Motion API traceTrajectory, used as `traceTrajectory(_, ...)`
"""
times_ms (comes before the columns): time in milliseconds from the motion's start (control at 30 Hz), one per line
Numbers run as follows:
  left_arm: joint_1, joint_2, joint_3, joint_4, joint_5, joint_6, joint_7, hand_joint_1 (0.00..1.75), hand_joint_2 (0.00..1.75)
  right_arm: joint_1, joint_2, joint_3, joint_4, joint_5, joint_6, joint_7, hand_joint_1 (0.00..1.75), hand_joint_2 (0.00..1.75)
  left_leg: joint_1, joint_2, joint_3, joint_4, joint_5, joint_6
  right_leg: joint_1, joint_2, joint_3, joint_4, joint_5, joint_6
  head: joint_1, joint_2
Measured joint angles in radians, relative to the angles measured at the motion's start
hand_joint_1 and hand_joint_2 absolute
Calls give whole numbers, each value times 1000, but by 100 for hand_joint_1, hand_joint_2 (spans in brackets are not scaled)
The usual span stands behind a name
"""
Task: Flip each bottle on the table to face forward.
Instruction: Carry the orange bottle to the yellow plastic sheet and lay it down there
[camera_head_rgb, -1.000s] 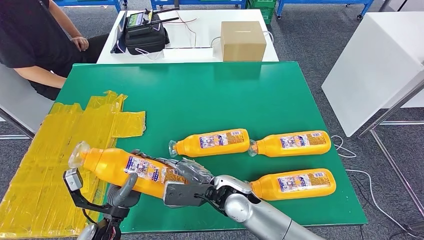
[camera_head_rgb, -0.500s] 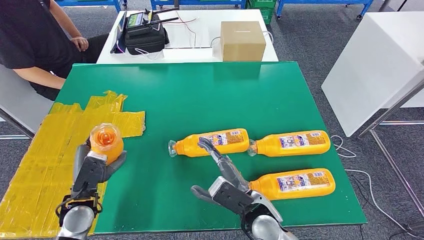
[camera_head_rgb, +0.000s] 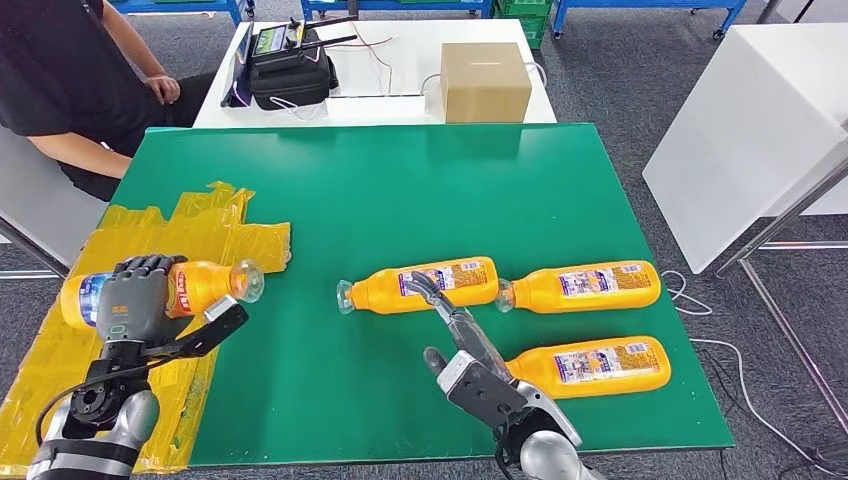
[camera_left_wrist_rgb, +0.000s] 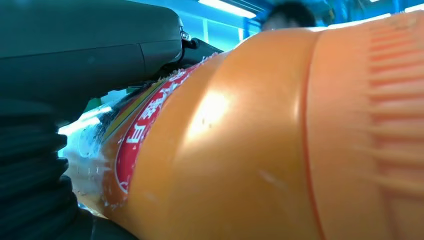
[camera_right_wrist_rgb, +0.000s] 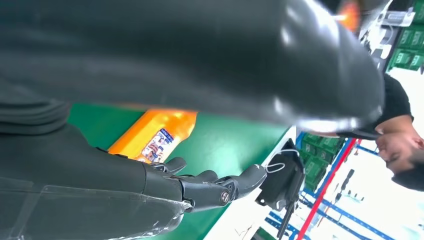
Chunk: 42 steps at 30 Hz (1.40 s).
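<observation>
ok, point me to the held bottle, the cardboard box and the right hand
held bottle (camera_head_rgb: 200, 284), head view, orange body by the neck.
cardboard box (camera_head_rgb: 486, 82), head view, front face.
right hand (camera_head_rgb: 470, 355), head view, back of the hand, fingers apart.

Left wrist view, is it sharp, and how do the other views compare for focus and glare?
Left wrist view: the orange plastic bottle sits too close, soft, with a white glare patch. Right wrist view: the near grey thumb blurs, the background is overexposed. Head view: sharp and evenly lit, left robot hand clear.
</observation>
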Motion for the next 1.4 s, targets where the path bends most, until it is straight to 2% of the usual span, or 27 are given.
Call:
traceTrajectory(167, -17, 38, -28, 131, -52, -11, 9, 175, 175, -2, 0, -4, 0, -5, 10, -7, 0, 0, 0, 0, 0, 0, 0, 0, 0, 0, 0, 0, 0, 0, 0, 0)
traceTrajectory(333, -38, 53, -45, 217, -62, -53, 9, 175, 175, -12, 0, -4, 0, -9, 20, -7, 0, 0, 0, 0, -1, 0, 0, 0, 0, 0, 0, 0, 0, 0, 0, 0)
traceTrajectory(433, -57, 55, -55, 300, -80, -46, 10, 175, 175, -19, 0, -3, 1, -13, 27, -6, 0, 0, 0, -1, 0, 0, 0, 0, 0, 0, 1, 0, 0, 0, 0, 0)
traceTrajectory(567, -97, 57, -62, 399, -93, -34, 10, 3, 0, -26, 0, -2, 3, -14, 31, -5, 0, 0, 0, -4, 3, -1, 0, 0, 0, -2, 5, 0, 0, 0, 0, 0)
traceTrajectory(667, -129, 61, -64, 462, -94, -34, -1, 0, 0, -31, 0, -2, 4, -12, 33, 0, 0, 0, -1, -4, 5, -1, 1, -1, 0, -3, 7, 0, -1, -1, 0, 0)
traceTrajectory(800, -160, 66, -67, 517, -75, -36, -36, 0, 0, -52, 0, 1, 5, 24, 24, 43, 0, 175, 0, -5, 5, -2, 5, -4, 0, -3, 6, 1, 2, -5, 0, 0)
traceTrajectory(1133, -163, 90, -78, 532, 32, -47, -168, 0, 0, -146, -53, -36, 70, 187, 12, 116, 0, 175, -1, -7, 2, -1, 12, -3, -1, -6, 4, 2, 7, -4, 0, 0)
traceTrajectory(1400, -132, 111, -96, 448, 191, -81, -277, 0, 0, -237, -92, -79, 146, 269, 57, 170, 0, 175, -1, -10, -1, -1, 13, -3, -1, -8, 1, 2, 8, -3, 0, 0)
